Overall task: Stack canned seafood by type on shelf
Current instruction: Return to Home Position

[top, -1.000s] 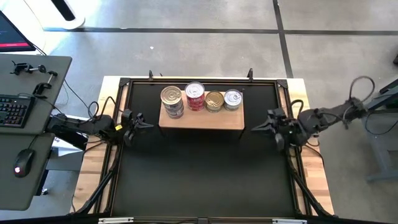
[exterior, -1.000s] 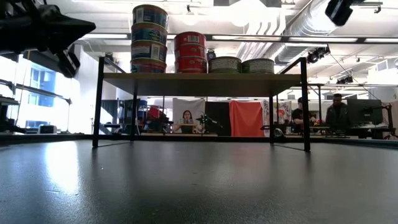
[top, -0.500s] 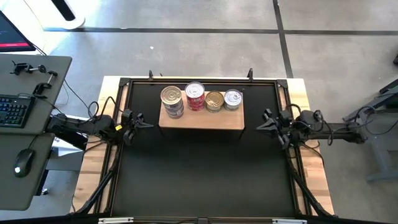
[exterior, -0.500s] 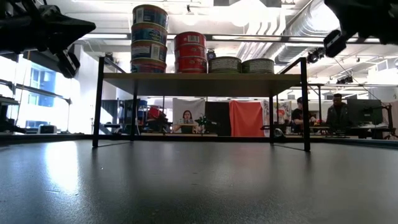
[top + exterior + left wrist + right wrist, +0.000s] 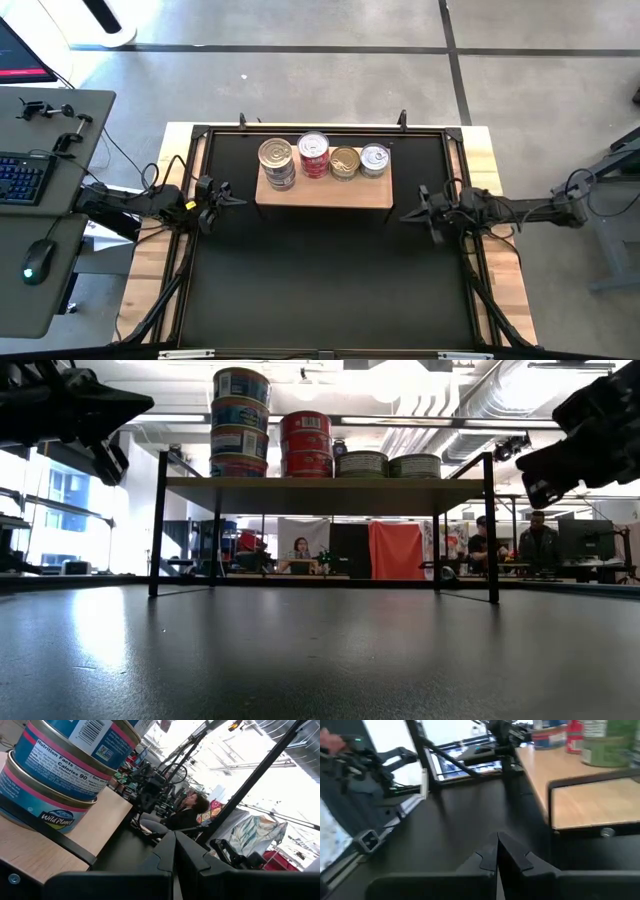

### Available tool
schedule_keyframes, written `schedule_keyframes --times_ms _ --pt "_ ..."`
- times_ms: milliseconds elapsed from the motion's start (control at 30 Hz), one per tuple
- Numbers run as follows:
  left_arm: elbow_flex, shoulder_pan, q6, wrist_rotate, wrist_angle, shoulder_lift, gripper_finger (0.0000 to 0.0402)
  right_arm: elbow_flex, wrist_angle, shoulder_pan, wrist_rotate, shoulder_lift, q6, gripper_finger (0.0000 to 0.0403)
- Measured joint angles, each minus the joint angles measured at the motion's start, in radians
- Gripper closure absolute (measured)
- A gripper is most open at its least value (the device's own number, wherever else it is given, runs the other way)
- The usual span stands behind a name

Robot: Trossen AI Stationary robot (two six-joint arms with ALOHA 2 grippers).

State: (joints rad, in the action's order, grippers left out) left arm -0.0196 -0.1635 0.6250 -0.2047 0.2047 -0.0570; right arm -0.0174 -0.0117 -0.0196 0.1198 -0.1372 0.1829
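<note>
The shelf (image 5: 323, 192), a pale wooden board on thin black legs, stands at the table's (image 5: 320, 290) 12 o'clock. It carries the canned seafood (image 5: 313, 152) in four stacks: blue-and-pink tallest, then red, gold-lidded and silver-lidded. The left gripper (image 5: 232, 200), pinched together and empty, sits at its 9 o'clock, and the right gripper (image 5: 408, 216), likewise, at 3.

This is a robotics lab set in an open-plan office. A bare concrete floor (image 5: 300, 90) surrounds the black tabletop (image 5: 320, 290). A side desk (image 5: 60, 300) carries a keyboard (image 5: 22, 175) and a mouse (image 5: 33, 262). Exposed ceiling ducts (image 5: 440, 390) run overhead, and a person (image 5: 541, 545) sits by a monitor (image 5: 585, 540) in the room behind.
</note>
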Motion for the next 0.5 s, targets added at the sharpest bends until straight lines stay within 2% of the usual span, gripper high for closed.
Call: schedule_keyframes --times_ms 400,500 --pt "0.0 0.0 0.0 0.0 -0.003 0.0 0.0401 0.0 0.009 0.0 -0.027 -0.013 0.018 0.0403" --pt "0.0 0.0 0.0 0.0 -0.007 0.011 0.0401 0.0 0.011 -0.006 -0.034 0.025 0.018 0.0403"
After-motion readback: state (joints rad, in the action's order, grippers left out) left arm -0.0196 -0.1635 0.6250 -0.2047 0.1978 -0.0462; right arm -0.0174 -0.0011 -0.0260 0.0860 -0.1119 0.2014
